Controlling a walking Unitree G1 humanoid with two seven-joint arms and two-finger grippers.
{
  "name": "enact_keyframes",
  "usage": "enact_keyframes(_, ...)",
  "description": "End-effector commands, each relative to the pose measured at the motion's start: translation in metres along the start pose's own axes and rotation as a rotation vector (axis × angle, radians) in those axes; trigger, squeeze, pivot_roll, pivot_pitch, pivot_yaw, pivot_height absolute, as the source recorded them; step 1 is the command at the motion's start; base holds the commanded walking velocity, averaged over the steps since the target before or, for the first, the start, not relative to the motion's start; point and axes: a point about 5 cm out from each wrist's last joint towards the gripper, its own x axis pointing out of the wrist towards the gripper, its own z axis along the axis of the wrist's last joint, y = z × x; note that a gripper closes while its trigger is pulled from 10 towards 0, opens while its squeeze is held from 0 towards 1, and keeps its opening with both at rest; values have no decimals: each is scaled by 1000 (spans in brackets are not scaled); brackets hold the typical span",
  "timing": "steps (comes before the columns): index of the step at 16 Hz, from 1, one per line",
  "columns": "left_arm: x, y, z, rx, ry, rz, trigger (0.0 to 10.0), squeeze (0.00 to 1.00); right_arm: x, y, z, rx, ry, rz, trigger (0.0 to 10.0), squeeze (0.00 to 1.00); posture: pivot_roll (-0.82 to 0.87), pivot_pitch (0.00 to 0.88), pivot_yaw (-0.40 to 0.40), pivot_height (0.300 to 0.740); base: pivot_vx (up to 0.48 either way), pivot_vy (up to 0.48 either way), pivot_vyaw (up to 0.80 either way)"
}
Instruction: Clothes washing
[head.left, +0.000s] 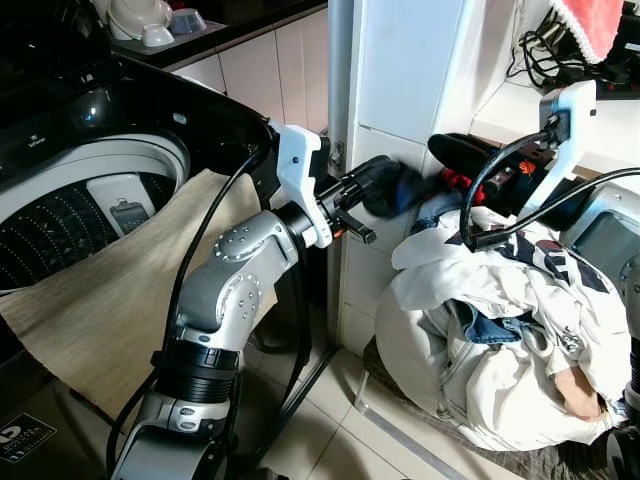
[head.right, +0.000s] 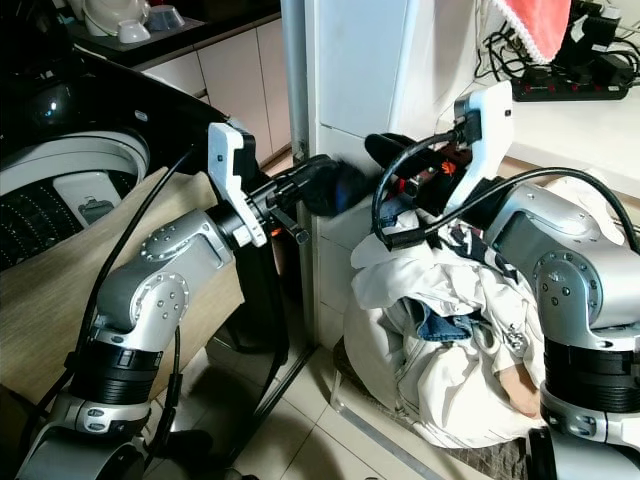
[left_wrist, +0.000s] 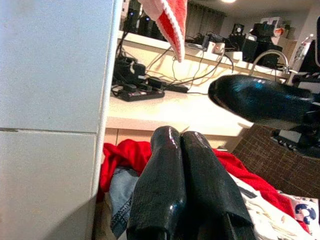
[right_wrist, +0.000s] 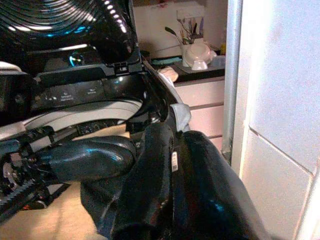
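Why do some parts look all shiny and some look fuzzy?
In the right wrist view, bright streaks of glare run across the washing machine's black lid. In the left wrist view, the black fingers sit so near the camera that they look soft, with shiny highlights, and the wall looks grainy. In the left eye view, the dark cloth at the left gripper is a little blurred.

Glossy black plastic washing machine (head.left: 150, 110) with a ribbed drum; matt woven beige cloth (head.left: 110, 300) over its rim. Crumpled white garment (head.left: 470, 380), blue denim (head.left: 490, 328), red fabric (left_wrist: 125, 155). Shiny black fingers (left_wrist: 185, 185); brushed silver arms; smooth white tiles (head.left: 400, 60)
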Motion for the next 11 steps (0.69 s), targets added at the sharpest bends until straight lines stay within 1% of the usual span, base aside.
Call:
enact_keyframes(1,0,7,7,23,-14,27,0,0,1,5,12,-33,-43,31,10000,1000,-135,0,74,740,0,0,0)
enact_keyframes(2,0,10,10,36,-20,37,0,0,1,4,12,-59,-32,11,10000,1000,-135,0,74,740,0,0,0)
enact_keyframes(3,-3,21,22,92,-38,83,0,0,1,3,12,-94,-17,-19,10000,0,-135,0,74,740,0,0,0)
enact_keyframes(4,-8,38,40,146,-77,165,0,0,2,2,12,-98,-19,-29,10000,0,-135,0,73,740,0,0,0)
enact_keyframes(5,-11,48,52,176,-103,217,0,0,1,2,12,-102,-20,-36,10000,0,-135,0,73,740,0,0,0)
enact_keyframes(6,-17,60,64,233,-121,277,0,0,2,1,12,-111,-26,-43,10000,0,-130,0,72,740,0,0,0)
enact_keyframes(7,-24,73,81,343,-128,359,0,0,3,2,12,-110,-29,-41,10000,0,-131,0,72,740,0,0,0)
enact_keyframes(8,-34,91,101,508,-111,501,0,0,3,5,10,-112,-25,-28,10000,0,-131,0,72,740,0,0,0)
enact_keyframes(9,-39,96,108,564,-107,552,0,0,4,6,9,-114,-22,-23,10000,0,-131,0,72,740,0,0,0)
enact_keyframes(10,-59,119,130,804,-29,767,0,0,5,12,7,-114,-13,4,10000,0,-131,0,75,740,0,0,0)
enact_keyframes(11,-77,134,144,989,61,898,0,0,7,22,4,-115,1,51,10000,0,-131,0,74,740,0,0,0)
